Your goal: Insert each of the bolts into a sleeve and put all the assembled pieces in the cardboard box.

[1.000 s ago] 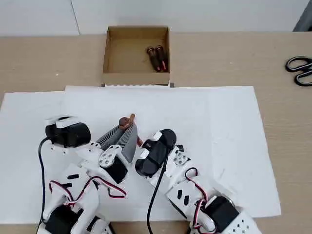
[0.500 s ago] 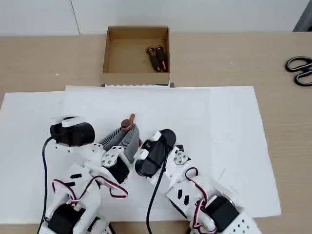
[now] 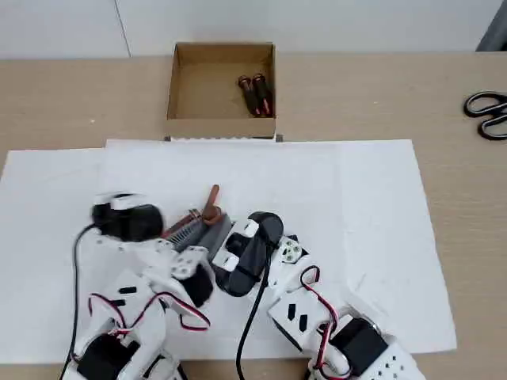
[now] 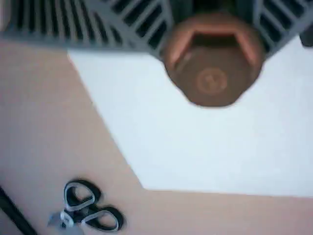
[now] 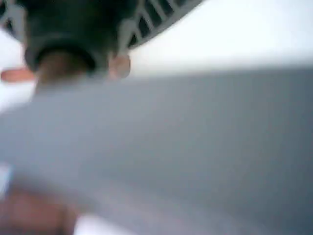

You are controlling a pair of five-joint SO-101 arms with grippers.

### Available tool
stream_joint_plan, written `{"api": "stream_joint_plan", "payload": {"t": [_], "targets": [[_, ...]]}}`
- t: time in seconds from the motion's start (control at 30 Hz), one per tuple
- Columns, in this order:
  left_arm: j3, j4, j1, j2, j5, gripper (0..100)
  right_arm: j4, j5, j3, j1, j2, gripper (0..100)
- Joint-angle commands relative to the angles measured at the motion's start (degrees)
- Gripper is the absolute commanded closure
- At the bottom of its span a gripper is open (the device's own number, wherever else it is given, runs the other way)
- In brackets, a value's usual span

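Midway between the paper's [image 3: 356,198] side edges, the left gripper [image 3: 207,215] pinches a brown bolt [image 4: 211,73], I think; the right gripper's [image 3: 228,237] grip I cannot tell.

Cut edges, blur and covered parts

In the high view the scissors [image 3: 485,115] ran off the right edge, the two pieces [image 3: 255,93] in the box [image 3: 222,127] were too small to make out their parts, and the right arm [image 3: 247,252] covered whatever lay beneath its wrist. In the left wrist view the left gripper [image 4: 212,19] was cut by the frame's edge, and the bolt [image 4: 212,63] was blurred, its shank hidden behind the head. In the right wrist view a blurred grey mass [image 5: 186,147] crossed the frame, and a dark round part [image 5: 58,34] with copper beside it was too soft to name.
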Motion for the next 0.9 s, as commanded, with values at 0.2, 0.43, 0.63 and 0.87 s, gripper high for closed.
{"api": "stream_joint_plan", "payload": {"t": [0.2,0.43,0.63,0.87], "targets": [[2.1,6.3,4.4,0.2,-6.2,100,-3.3,0.8,-4.0,-0.4,-0.5,99.6],[1.5,6.1,4.0,0.1,-6.2,96,-2.9,0.8,-3.9,-0.4,-0.6,99.6],[-1.9,6.4,4.0,0.4,-6.2,76,-2.9,0.8,-3.6,-0.4,-0.4,99.6],[-2.5,5.9,-1.4,0.4,-12.0,76,-2.9,0.8,-2.8,-0.4,-0.3,99.6]]}}
